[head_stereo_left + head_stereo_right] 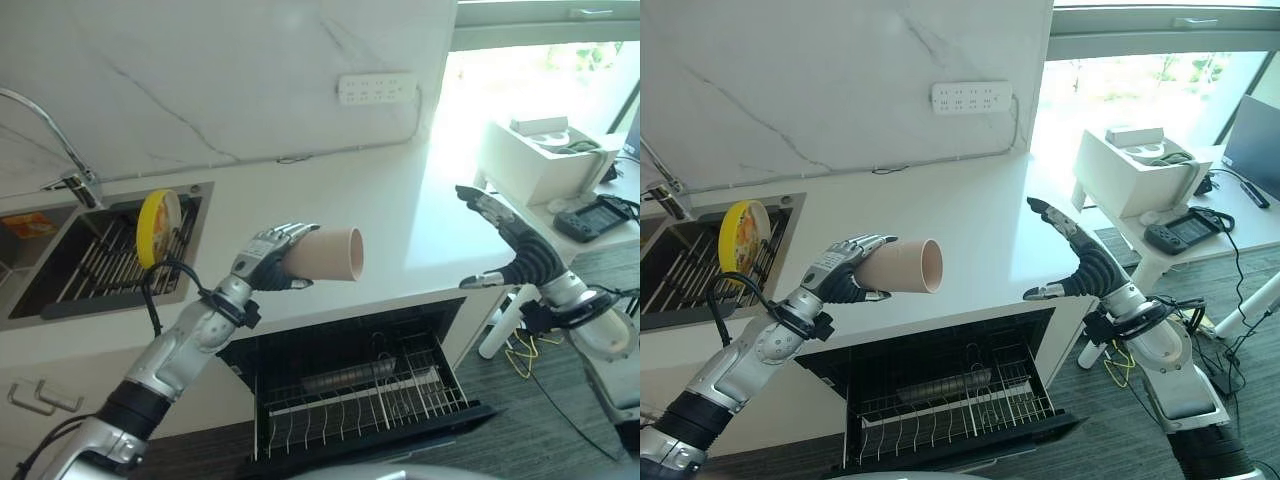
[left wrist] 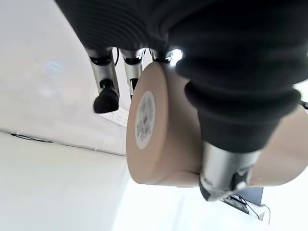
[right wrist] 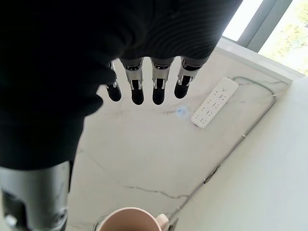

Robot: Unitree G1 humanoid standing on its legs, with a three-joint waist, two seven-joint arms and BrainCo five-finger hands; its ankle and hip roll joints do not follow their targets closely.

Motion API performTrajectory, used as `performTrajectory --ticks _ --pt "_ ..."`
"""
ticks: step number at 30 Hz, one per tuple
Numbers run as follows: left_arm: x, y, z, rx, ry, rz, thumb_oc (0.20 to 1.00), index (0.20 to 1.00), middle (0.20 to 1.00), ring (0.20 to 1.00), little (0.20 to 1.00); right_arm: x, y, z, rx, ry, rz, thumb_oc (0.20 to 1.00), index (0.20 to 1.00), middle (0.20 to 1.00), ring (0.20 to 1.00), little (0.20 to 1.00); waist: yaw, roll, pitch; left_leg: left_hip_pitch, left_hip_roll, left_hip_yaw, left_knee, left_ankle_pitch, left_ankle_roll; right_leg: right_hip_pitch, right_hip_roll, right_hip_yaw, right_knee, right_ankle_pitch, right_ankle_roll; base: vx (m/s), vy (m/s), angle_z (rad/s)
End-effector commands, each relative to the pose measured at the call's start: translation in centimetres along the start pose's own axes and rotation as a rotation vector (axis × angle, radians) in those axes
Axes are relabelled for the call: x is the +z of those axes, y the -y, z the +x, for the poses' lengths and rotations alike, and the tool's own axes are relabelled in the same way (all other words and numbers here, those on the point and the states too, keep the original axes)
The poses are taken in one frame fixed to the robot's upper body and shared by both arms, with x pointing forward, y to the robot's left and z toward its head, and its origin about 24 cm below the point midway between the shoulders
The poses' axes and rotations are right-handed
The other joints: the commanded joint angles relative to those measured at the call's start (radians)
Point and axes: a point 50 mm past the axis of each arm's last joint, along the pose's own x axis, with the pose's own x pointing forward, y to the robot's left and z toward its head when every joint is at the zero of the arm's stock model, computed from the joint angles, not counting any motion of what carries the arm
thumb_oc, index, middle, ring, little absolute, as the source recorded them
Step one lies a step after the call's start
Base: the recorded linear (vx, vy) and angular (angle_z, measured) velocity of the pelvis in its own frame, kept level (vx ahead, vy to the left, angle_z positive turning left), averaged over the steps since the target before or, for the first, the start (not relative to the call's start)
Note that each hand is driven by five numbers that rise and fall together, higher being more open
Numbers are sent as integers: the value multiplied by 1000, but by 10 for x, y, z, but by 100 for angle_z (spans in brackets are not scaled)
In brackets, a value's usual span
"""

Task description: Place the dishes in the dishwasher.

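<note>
Left hand (image 1: pixel 268 255): fingers curled round a beige cup (image 1: pixel 328 254), held on its side above the front edge of the white surface (image 1: pixel 330 200).
Right hand (image 1: pixel 1065 240): fingers straight and released, raised over the surface's right end.
Dishwasher (image 1: pixel 365 390): open below the cup, wire rack (image 1: pixel 350 395) drawn out.
Yellow plate (image 1: pixel 157 226): upright in the sink (image 1: pixel 45 305) rack, left of the cup.

A white marble-veined wall (image 1: pixel 220 70) rises behind a white countertop (image 1: pixel 330 200), with a white power strip (image 1: pixel 376 88) fixed to it and a thin cable running along its foot. Bright daylight pours through the window (image 1: pixel 1140 75) at the right. A white side table (image 1: pixel 1240 225) stands below it, on dark grey wood-grain flooring (image 1: pixel 540 430)
</note>
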Motion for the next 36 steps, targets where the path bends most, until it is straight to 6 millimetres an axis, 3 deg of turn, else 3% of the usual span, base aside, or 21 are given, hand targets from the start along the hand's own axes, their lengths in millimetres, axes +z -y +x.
performTrajectory --ticks 1,6,15,36 --pt "4 -30 26 25 86 95 200 200 200 200 200 22 11 23 61 96 -87 1000 1000 1000 1000 1000 28 -11 -15 47 55 -36 39 -105 -41 -75 -98 -105 61 27 104 4 -15 7" --pt "7 -31 28 49 99 3 200 200 200 200 200 24 3 37 143 107 -76 1000 1000 1000 1000 1000 48 -15 -19 45 56 -46 37 -99 -41 -69 -100 -117 59 27 101 8 -7 3" --pt "14 -25 28 74 119 -52 200 200 200 200 200 26 -5 41 128 143 37 1000 1000 1000 1000 1000 58 -15 -16 43 57 -56 35 -97 -41 -62 -98 -123 59 21 96 2 -3 4" --pt "23 -18 29 120 113 -135 200 200 200 200 200 22 -51 45 168 166 290 1000 1000 1000 1000 1000 71 -10 -14 46 60 -61 32 -90 -39 -57 -96 -127 58 17 88 0 0 0"
